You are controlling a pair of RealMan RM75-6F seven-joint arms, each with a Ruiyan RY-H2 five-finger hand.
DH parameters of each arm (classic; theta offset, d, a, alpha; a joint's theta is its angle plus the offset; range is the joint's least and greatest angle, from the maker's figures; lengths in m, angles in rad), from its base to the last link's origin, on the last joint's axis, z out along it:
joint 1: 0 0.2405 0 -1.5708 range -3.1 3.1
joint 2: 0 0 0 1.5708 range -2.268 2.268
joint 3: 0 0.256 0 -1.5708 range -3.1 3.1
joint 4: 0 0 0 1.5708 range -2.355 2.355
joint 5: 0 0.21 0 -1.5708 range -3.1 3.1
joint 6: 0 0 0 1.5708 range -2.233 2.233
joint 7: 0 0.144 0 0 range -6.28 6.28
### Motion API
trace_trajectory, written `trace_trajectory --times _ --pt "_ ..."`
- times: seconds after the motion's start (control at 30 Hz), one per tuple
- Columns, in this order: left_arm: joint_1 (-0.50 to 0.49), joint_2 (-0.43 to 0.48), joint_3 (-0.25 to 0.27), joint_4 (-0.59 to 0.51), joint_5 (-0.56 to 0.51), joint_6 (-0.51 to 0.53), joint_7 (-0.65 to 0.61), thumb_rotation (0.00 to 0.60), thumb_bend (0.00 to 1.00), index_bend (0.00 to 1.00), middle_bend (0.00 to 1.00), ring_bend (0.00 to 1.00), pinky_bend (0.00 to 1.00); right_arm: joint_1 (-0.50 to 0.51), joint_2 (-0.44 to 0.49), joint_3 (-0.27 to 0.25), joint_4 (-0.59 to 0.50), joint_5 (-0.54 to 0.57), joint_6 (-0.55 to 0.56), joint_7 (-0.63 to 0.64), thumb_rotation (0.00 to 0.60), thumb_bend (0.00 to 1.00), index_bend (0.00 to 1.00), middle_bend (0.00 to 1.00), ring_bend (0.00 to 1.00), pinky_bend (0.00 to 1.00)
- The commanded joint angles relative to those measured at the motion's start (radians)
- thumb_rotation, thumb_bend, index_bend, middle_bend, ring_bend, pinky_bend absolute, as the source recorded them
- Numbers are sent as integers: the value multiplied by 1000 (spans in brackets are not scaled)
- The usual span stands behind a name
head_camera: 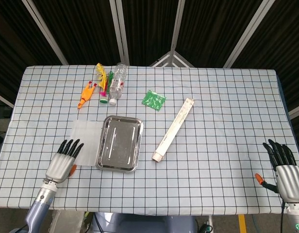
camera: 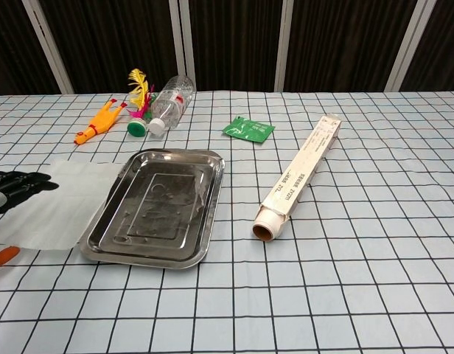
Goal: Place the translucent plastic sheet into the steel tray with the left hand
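our left hand [head_camera: 63,158] sits at the lower left of the frame, fingers stretched flat and apart over the near-left edge of the translucent plastic sheet [head_camera: 86,142]; we cannot tell whether they press on it or hover. the sheet lies on the cloth, its right edge touching the steel tray [head_camera: 120,149] or perhaps just overlapping its rim. so the placing is not done: we must still get the sheet inside. our right hand [head_camera: 287,175] rests spread and empty at lower right.

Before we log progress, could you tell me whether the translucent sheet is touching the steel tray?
Touching: in the chest view the translucent sheet meets the steel tray along its left rim with no cloth between.
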Motion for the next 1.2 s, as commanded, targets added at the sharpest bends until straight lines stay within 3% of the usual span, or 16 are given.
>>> trace_trajectory --times 0.03,0.5,0.73,0.87,1.2 --pt "-13 -15 -10 22 -11 -13 6 600 453 0 0 0 0 0 0 0 0 0 0 0 600 290 0 0 0 41" --pt "-41 -57 -44 89 -52 -25 21 600 510 8 0 0 0 -1 2 0 1 -2 2 3 600 289 0 0 0 40" --pt "-58 -82 -73 138 -76 -21 23 600 505 177 0 0 0 -1 2 -2 0 -4 2 3 600 290 0 0 0 40" --pt "-69 -92 -86 157 -85 -16 20 600 457 211 0 0 0 -1 1 -2 0 -6 3 3 600 290 0 0 0 41" --pt "-85 -105 -93 183 -93 -11 19 600 455 363 0 0 0 -2 2 -3 -1 -6 2 4 600 289 0 0 0 40"
